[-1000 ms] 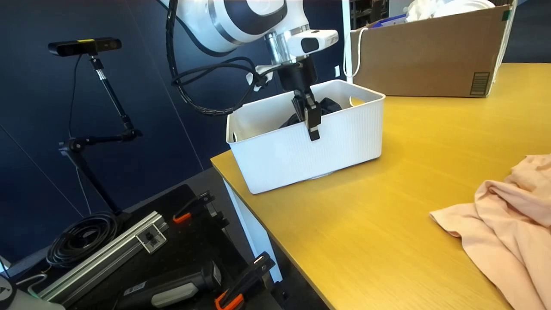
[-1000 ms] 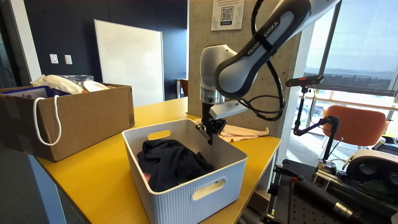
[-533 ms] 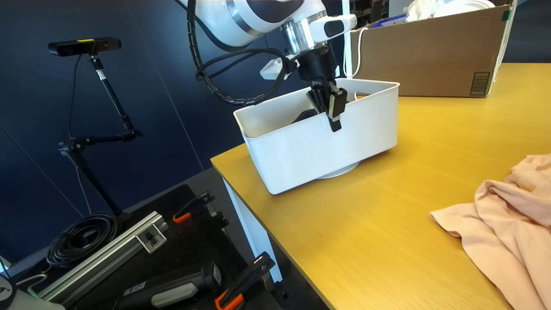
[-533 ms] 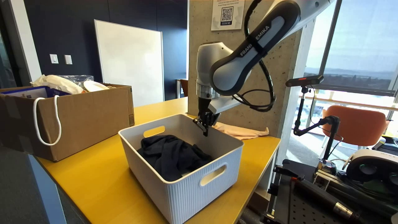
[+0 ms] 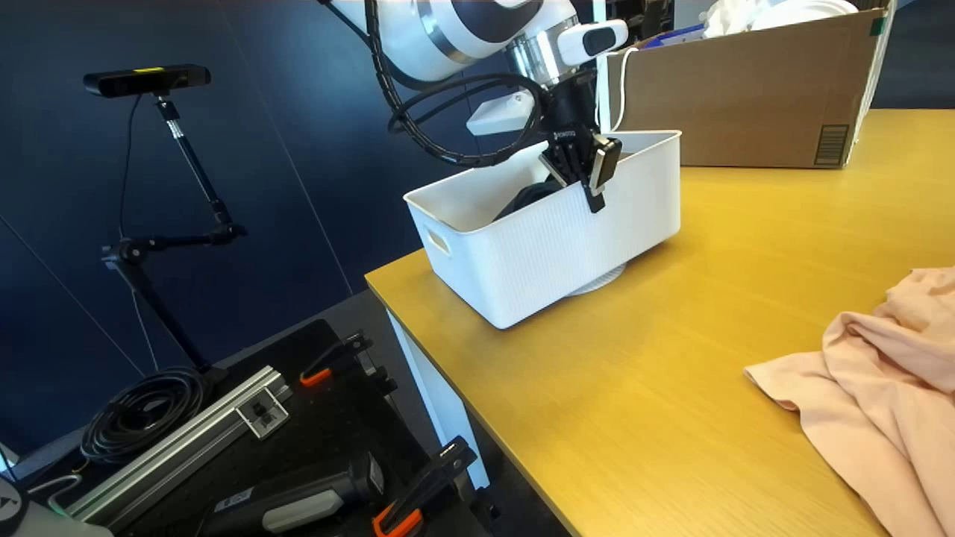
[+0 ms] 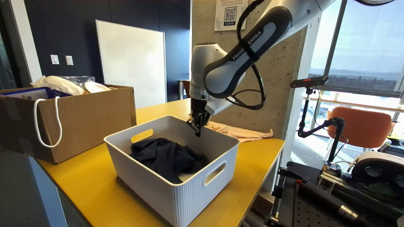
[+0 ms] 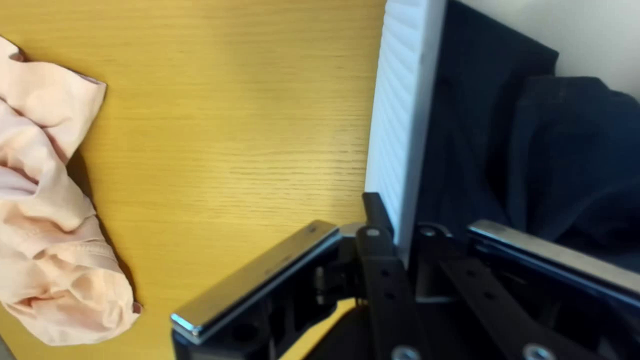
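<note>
My gripper [image 5: 588,192] is shut on the rim of one long wall of a white ribbed bin [image 5: 552,250]. In the wrist view the gripper [image 7: 401,235] has one finger outside the bin wall [image 7: 402,105] and one inside it. The inner fingertip is mostly hidden. In an exterior view the gripper [image 6: 197,130] is at the far long wall of the bin [image 6: 148,189]. A dark crumpled cloth [image 6: 167,157] lies in the bin and also shows in the wrist view [image 7: 575,165]. The bin stands turned on a yellow table [image 5: 694,313]; I cannot tell whether it is slightly lifted.
A peach cloth [image 5: 880,388] lies on the table and shows in the wrist view [image 7: 50,220]. A cardboard box [image 6: 94,119] of items stands near the bin. A round pale disc [image 5: 603,279] shows under the bin's edge. A black cart [image 5: 313,440] adjoins the table.
In both exterior views the gripper and bin have moved together, rightward and slightly up in one picture, leftward in another. The bin has turned, so a handle end shows. The grip stays on the rim.
</note>
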Robot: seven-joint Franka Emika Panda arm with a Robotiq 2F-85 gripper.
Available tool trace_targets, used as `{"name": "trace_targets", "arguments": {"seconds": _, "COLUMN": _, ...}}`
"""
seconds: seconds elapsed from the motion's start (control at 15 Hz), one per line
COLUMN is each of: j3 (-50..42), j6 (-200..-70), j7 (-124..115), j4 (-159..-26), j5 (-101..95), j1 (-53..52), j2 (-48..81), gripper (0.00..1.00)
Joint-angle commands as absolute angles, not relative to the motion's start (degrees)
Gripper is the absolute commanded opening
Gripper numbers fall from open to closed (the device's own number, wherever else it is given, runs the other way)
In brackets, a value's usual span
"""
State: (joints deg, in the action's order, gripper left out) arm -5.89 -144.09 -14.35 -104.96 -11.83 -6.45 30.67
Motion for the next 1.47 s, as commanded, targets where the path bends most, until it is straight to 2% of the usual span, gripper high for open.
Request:
{"name": "trace_targets", "arguments": {"seconds": 0.0, "j3": -4.4, "j6": -145.6, "j7": -10.3, "j4": -104.4, "j5": -12.3, "j1": -6.4, "j2": 30.4, "gripper": 0.01}}
{"name": "trace_targets", "arguments": {"seconds": 0.33, "j3": -3.3, "j6": -145.6, "j7": -8.5, "j4": -104.1, "j5": -11.9, "j1": -6.2, "j2": 30.9, "gripper": 0.01}}
{"name": "trace_targets", "arguments": {"seconds": 0.4, "j3": -3.3, "j6": -145.7, "j7": -8.6, "j4": -104.0, "j5": -11.9, "j1": -6.4, "j2": 31.0, "gripper": 0.04}}
{"name": "trace_targets", "arguments": {"seconds": 0.47, "j3": -3.4, "j6": -145.6, "j7": -8.9, "j4": -104.0, "j5": -12.0, "j1": -6.5, "j2": 31.1, "gripper": 0.3}}
{"name": "trace_targets", "arguments": {"seconds": 0.53, "j3": -3.3, "j6": -145.8, "j7": -9.0, "j4": -104.0, "j5": -11.9, "j1": -6.6, "j2": 31.0, "gripper": 0.31}}
{"name": "trace_targets", "arguments": {"seconds": 0.87, "j3": -2.9, "j6": -147.1, "j7": -9.4, "j4": -105.8, "j5": -11.2, "j1": -6.8, "j2": 28.4, "gripper": 0.66}}
{"name": "trace_targets", "arguments": {"seconds": 1.13, "j3": -5.8, "j6": -145.5, "j7": -14.1, "j4": -109.6, "j5": -12.6, "j1": -7.2, "j2": 21.0, "gripper": 0.95}}
{"name": "trace_targets", "arguments": {"seconds": 1.2, "j3": -7.8, "j6": -144.6, "j7": -17.4, "j4": -110.4, "j5": -13.6, "j1": -7.4, "j2": 19.2, "gripper": 0.99}}
{"name": "trace_targets", "arguments": {"seconds": 1.4, "j3": -10.8, "j6": -143.2, "j7": -21.9, "j4": -114.2, "j5": -13.7, "j1": -4.9, "j2": 13.7, "gripper": 1.0}}
